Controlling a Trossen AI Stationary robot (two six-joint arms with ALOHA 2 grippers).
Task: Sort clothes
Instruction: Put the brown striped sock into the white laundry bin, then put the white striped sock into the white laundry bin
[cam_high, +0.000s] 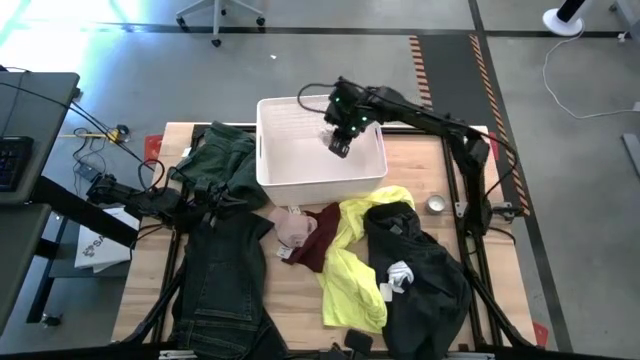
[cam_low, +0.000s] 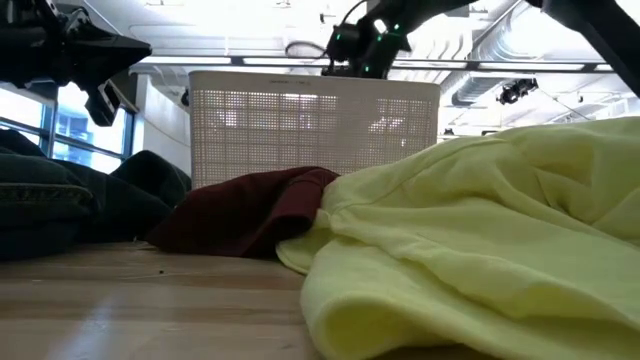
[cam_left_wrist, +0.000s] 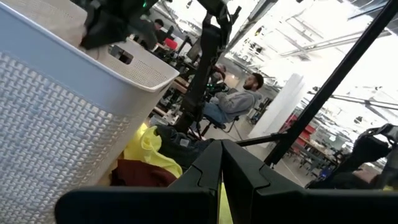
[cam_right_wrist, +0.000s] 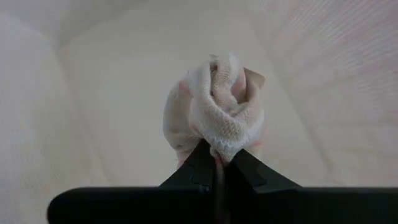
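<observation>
A white lattice-sided basket (cam_high: 300, 160) stands at the table's far middle. My right gripper (cam_right_wrist: 219, 163) hangs over the basket's inside (cam_high: 338, 147), shut on a small white and pale pink cloth (cam_right_wrist: 217, 112). A dark green garment (cam_high: 225, 160) and dark jeans (cam_high: 220, 290) lie at the left. A beige-pink piece (cam_high: 293, 230), a maroon piece (cam_high: 318, 245), a yellow shirt (cam_high: 355, 265) and a black garment (cam_high: 430, 275) lie on the table in front of the basket. My left gripper (cam_left_wrist: 221, 177) is shut and empty, above the dark clothes left of the basket (cam_high: 205, 198). My right gripper pinches the small cloth between its two fingers at a gathered fold (cam_right_wrist: 217, 149). The fingers come from above, pointing down into the basket. The cloth is bunched up at the fingertips and is lifted clear of the basket's floor (cam_right_wrist: 112, 93).
A small round silver thing (cam_high: 436, 204) lies on the table right of the basket. A small white piece (cam_high: 400, 275) lies on the black garment. Bare wood shows at the near middle (cam_high: 295, 310). A person (cam_left_wrist: 239, 102) sits in the room beyond the table.
</observation>
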